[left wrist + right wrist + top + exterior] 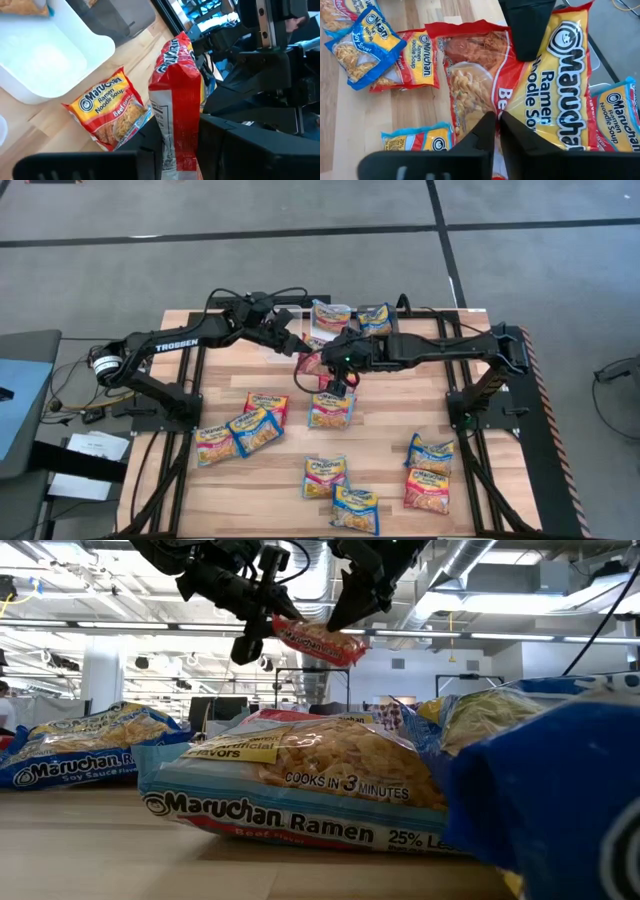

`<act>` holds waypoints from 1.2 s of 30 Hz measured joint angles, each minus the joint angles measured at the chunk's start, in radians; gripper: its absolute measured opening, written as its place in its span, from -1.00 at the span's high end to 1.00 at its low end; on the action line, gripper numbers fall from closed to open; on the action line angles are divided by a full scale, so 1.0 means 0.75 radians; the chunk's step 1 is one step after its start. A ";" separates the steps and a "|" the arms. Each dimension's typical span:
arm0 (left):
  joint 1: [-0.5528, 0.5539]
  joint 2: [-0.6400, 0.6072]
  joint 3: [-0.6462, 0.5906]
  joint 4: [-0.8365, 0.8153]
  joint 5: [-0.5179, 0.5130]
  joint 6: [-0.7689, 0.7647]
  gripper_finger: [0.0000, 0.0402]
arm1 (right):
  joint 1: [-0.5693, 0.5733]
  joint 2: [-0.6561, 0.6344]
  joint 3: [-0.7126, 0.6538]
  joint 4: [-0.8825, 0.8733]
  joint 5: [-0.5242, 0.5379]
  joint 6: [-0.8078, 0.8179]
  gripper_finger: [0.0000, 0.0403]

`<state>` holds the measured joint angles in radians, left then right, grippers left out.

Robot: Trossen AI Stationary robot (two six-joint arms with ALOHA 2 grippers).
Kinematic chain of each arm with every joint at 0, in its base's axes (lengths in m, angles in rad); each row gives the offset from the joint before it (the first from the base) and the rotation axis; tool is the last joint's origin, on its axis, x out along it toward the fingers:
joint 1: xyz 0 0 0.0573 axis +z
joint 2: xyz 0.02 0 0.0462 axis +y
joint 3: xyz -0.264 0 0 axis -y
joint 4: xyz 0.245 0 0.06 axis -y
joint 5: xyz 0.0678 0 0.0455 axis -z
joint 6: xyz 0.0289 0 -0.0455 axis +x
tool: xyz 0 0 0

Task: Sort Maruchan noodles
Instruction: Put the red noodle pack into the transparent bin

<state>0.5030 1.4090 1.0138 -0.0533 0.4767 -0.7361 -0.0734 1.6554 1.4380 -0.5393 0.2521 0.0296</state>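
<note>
Lettering reads "Maruchan Ramen Noodle Soup" on the red beef packet (520, 95), held in mid-air above the table, pinched in the left gripper (175, 160) as the right gripper (497, 125) opens to let it go.

Red-and-yellow Maruchan packet (530, 95) — white back panel; blue-banded packet (362, 47) nearby; pale striped-wood tabletop (390, 470); white bin (45, 55) — black grippers.

Even, bright overhead light; ceiling strip lights (560, 636) glare in the low view, where the nearest blue packet (560, 800) blurs out of focus.
</note>
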 joint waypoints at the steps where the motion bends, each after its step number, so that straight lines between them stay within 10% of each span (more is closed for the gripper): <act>1: 0.000 0.000 0.000 0.000 0.000 0.009 0.68 | 0.000 0.001 0.000 -0.001 0.000 0.000 0.68; 13: 0.089 -0.003 0.000 -0.001 0.002 0.085 0.69 | -0.080 -0.002 0.109 -0.172 0.016 -0.079 0.30; 36: 0.549 -0.136 0.000 -0.101 -0.146 0.799 0.69 | -0.327 -0.002 0.176 -0.364 0.011 -0.332 0.31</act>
<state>0.9146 1.3071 1.0135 -0.1290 0.3671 -0.1368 -0.3185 1.6543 1.5700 -0.8124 0.2604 -0.2193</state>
